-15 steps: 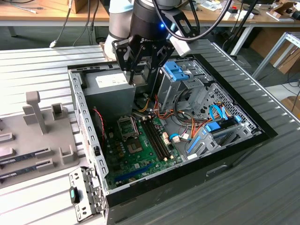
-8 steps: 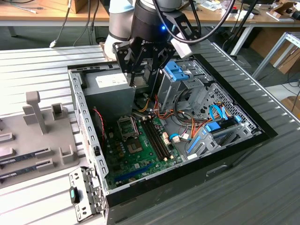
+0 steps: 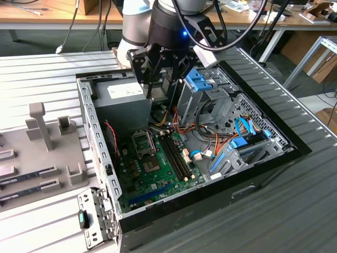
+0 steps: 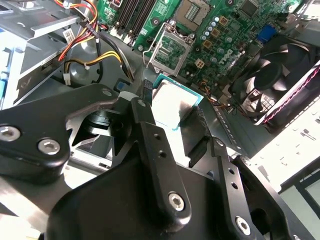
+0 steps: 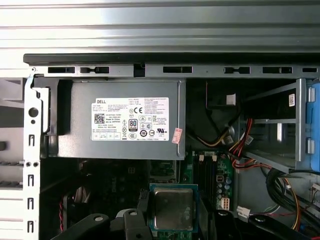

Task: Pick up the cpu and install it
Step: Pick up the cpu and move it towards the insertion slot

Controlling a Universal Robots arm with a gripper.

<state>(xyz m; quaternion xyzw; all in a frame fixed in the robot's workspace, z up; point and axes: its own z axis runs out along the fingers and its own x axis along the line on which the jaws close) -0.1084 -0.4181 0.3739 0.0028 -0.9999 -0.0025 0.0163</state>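
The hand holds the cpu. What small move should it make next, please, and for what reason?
Probably a short sideways move, without descending yet, to bring the cpu over the open socket. The hand is shut on the cpu's edges, and in the second wrist view the socket lies beside the chip, not under it.

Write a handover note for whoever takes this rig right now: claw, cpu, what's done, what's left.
Claw: shut on the cpu, gripping two opposite edges, metal top facing both wrist views.
Cpu: held in the air over the open computer case, clear of the motherboard.
Socket: frame open, looks empty.
Done: cpu picked up.
Left: cpu not yet seated in the socket.
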